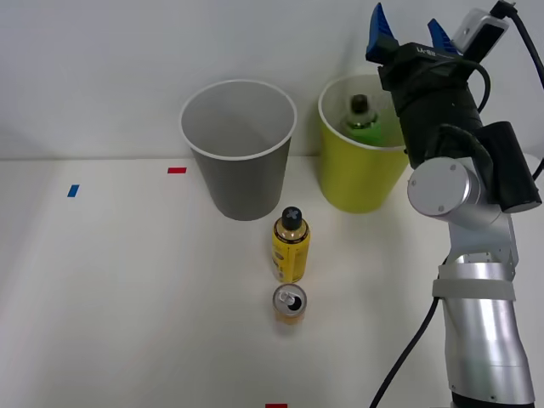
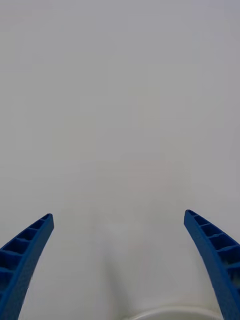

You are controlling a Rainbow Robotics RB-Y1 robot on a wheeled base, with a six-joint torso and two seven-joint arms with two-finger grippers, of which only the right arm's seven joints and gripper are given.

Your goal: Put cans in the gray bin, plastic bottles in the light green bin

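With my right gripper (image 1: 406,36) spread wide and empty above the light green bin (image 1: 357,183), which already holds a green bottle (image 1: 364,121), I judge the opened can (image 1: 290,303) on the surface light, thin-walled and slippery, best pinched gently around mid-body.

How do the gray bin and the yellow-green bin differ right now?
The gray bin holds nothing visible; the yellow-green bin holds a green bottle. The gray bin stands left of the yellow-green one, which has the open right hand above it. Both are upright, tapered, white-rimmed.
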